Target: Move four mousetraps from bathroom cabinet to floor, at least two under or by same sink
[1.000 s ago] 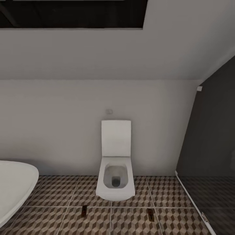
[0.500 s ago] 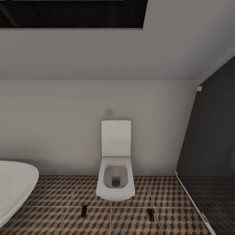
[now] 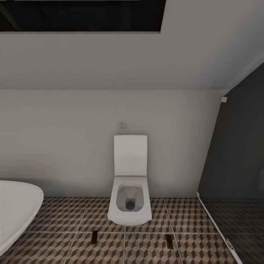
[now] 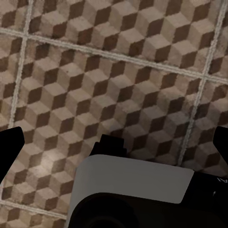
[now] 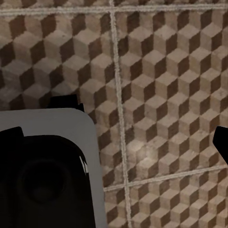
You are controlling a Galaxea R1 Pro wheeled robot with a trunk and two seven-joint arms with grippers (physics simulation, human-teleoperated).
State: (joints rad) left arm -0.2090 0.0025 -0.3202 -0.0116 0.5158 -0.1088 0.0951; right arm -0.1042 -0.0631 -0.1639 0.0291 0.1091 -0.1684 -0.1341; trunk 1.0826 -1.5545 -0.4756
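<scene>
The head camera looks across at the toilet [image 3: 129,198] and wall. Both wrist cameras look down, close to the same bathroom floor [image 4: 114,71].

bathtub [image 3: 14,212] cut off at left edge.
</scene>
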